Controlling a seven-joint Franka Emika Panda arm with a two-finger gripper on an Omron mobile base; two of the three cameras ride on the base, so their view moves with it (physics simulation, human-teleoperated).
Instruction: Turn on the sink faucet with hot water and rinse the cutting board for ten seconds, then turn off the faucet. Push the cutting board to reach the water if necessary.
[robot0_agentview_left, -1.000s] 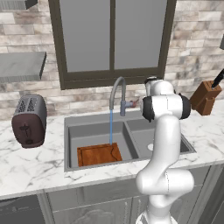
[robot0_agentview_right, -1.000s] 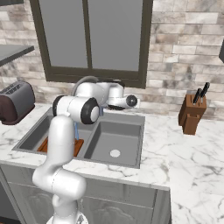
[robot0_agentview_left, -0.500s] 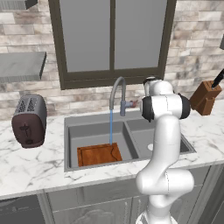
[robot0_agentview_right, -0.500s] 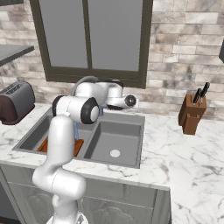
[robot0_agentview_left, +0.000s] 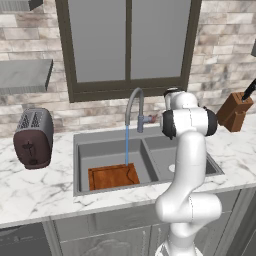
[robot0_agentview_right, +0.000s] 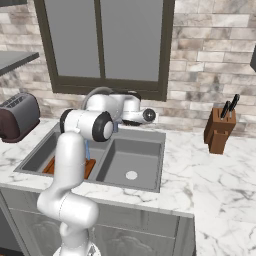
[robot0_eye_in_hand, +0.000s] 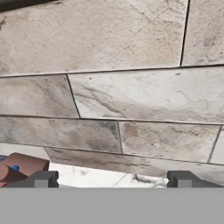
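The sink faucet (robot0_agentview_left: 133, 104) arches over the left basin of the sink (robot0_agentview_left: 76, 161). A thin stream of water (robot0_agentview_left: 126, 145) falls from it onto the far edge of the cutting board (robot0_agentview_left: 113, 176), which lies flat on the basin floor. In the right base view my arm covers most of the cutting board (robot0_agentview_right: 89, 168). My gripper (robot0_eye_in_hand: 112, 179) is open, its fingertips (robot0_eye_in_hand: 43, 178) wide apart, and faces the stone wall behind the sink. The lever's reddish tip (robot0_eye_in_hand: 18, 166) lies just outside the left fingertip, not between the jaws. The same tip (robot0_agentview_left: 154, 119) shows beside my hand.
A toaster (robot0_agentview_left: 32, 137) stands on the counter left of the sink. A knife block (robot0_agentview_left: 234, 110) stands at the right against the wall. The right basin has a round drain (robot0_agentview_right: 131, 175). A window is above the faucet.
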